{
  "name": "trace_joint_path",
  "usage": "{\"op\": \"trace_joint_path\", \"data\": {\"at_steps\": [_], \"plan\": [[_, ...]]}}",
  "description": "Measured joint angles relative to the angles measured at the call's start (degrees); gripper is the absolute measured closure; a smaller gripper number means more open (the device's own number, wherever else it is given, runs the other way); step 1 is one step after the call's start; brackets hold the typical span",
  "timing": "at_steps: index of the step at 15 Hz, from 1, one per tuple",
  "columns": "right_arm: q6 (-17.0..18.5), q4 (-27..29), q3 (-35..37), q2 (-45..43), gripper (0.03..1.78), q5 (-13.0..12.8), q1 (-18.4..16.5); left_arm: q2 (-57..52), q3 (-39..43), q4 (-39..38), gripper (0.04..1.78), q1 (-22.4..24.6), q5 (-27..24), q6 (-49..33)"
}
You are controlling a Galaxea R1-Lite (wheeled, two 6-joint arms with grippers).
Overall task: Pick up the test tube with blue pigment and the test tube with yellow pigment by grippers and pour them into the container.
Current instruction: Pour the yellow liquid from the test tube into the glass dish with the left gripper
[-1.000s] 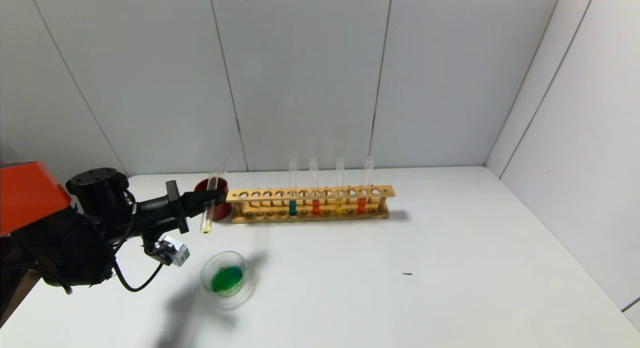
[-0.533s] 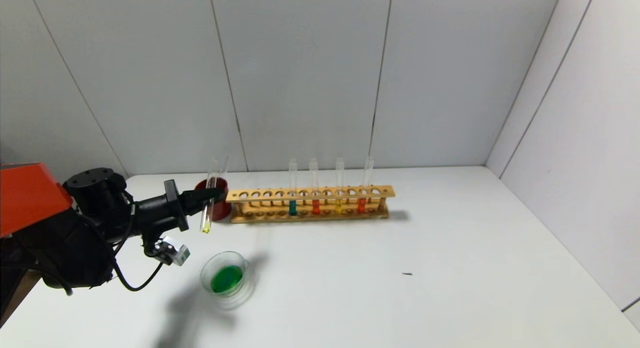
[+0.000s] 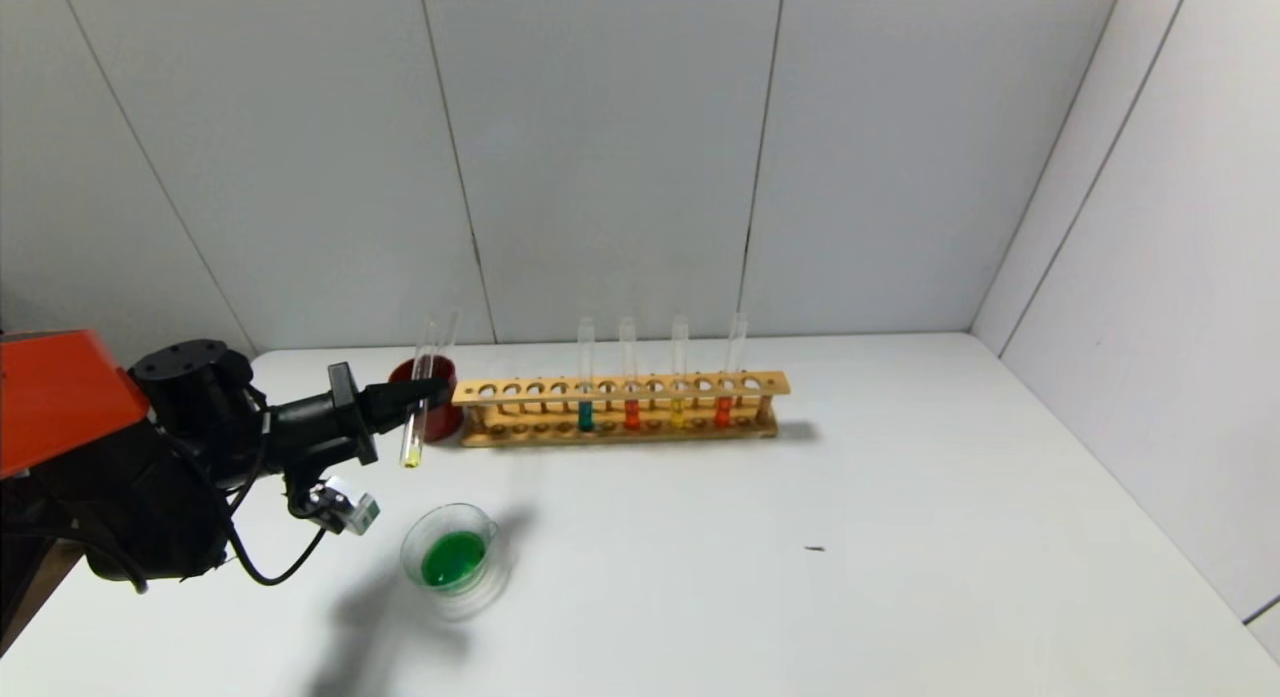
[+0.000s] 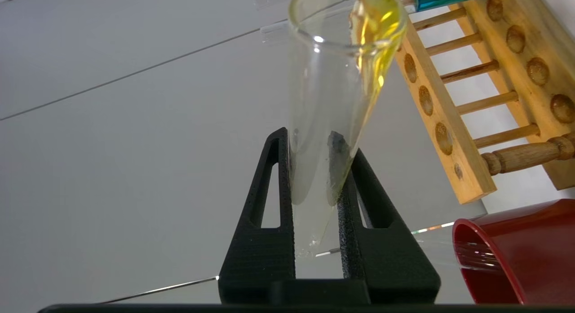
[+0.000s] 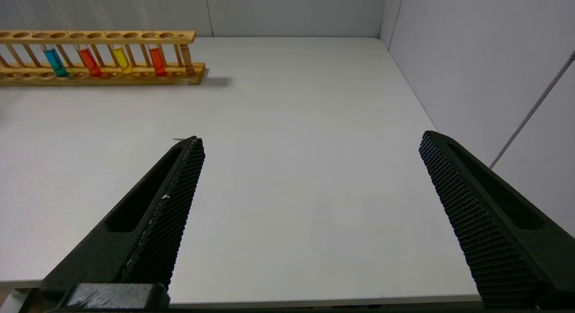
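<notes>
1. Head view shows my left end effector (image 3: 425,389) clamped on the yellow tube (image 3: 418,407), which is tipped mouth-down in front of the red cup (image 3: 428,409), off the left end of the rack (image 3: 620,409).
2. Only a trace of yellow sits at the tube's open mouth, and the dish (image 3: 452,559) on the desk (image 3: 800,537), below the tube, already holds green liquid. I judge the step in hand to be draining this tube's last drops into the dish.
3. To do it well, I would keep the tube tipped so the residue runs out of its mouth, and hold it steady, glass clear of the rim of the dish.
4. Left wrist view shows the fingers (image 4: 269,214) pinching the glass firmly; I would not loosen them until the tube is supported.
5. A blue tube (image 3: 585,413) and another yellow one stand in the rack with two red ones.
6. My right end effector (image 5: 310,205) hangs wide open over bare desk, well apart from everything.
</notes>
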State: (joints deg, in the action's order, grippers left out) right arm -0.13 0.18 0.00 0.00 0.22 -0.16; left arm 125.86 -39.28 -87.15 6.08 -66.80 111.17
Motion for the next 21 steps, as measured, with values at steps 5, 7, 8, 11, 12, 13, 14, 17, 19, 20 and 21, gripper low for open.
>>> {"op": "trace_joint_path", "data": {"at_steps": [5, 7, 8, 11, 12, 13, 14, 17, 19, 20, 21], "plan": [[0.0, 0.0, 0.0, 0.0, 0.06, 0.0, 0.0, 0.3, 0.1, 0.0, 1.50, 0.0, 0.0, 0.0], [0.0, 0.0, 0.0, 0.0, 0.06, 0.0, 0.0, 0.5, 0.0, 0.0, 1.50, 0.0, 0.0, 0.0], [0.0, 0.0, 0.0, 0.0, 0.06, 0.0, 0.0, 0.5, 0.0, 0.0, 1.50, 0.0, 0.0, 0.1], [0.0, 0.0, 0.0, 0.0, 0.06, 0.0, 0.0, 0.4, 0.0, 0.0, 1.50, 0.0, -0.8, 2.4], [0.0, 0.0, 0.0, 0.0, 0.06, 0.0, 0.0, 0.4, 0.0, 0.0, 1.50, 0.0, -1.1, 3.4], [0.0, 0.0, 0.0, 0.0, 0.06, 0.0, 0.0, 0.4, 0.0, 0.0, 1.50, 0.0, -1.2, 3.7], [0.0, 0.0, 0.0, 0.0, 0.06, 0.0, 0.0, 0.3, 0.0, 0.0, 1.50, 0.1, -1.2, 3.7], [0.0, 0.0, 0.0, 0.0, 0.06, 0.0, 0.0, 0.2, -0.1, 0.0, 1.50, 0.1, -1.2, 3.9], [0.0, 0.0, 0.0, 0.0, 0.06, 0.0, 0.0, 0.1, -0.4, 0.0, 1.50, 0.1, -1.2, 4.8], [0.0, 0.0, 0.0, 0.0, 0.06, 0.0, 0.0, 0.0, -0.4, 0.0, 1.50, 0.1, -1.2, 5.1], [0.0, 0.0, 0.0, 0.0, 0.06, 0.0, 0.0, 0.0, -0.3, 0.0, 1.50, 0.1, -1.2, 5.1]]}}
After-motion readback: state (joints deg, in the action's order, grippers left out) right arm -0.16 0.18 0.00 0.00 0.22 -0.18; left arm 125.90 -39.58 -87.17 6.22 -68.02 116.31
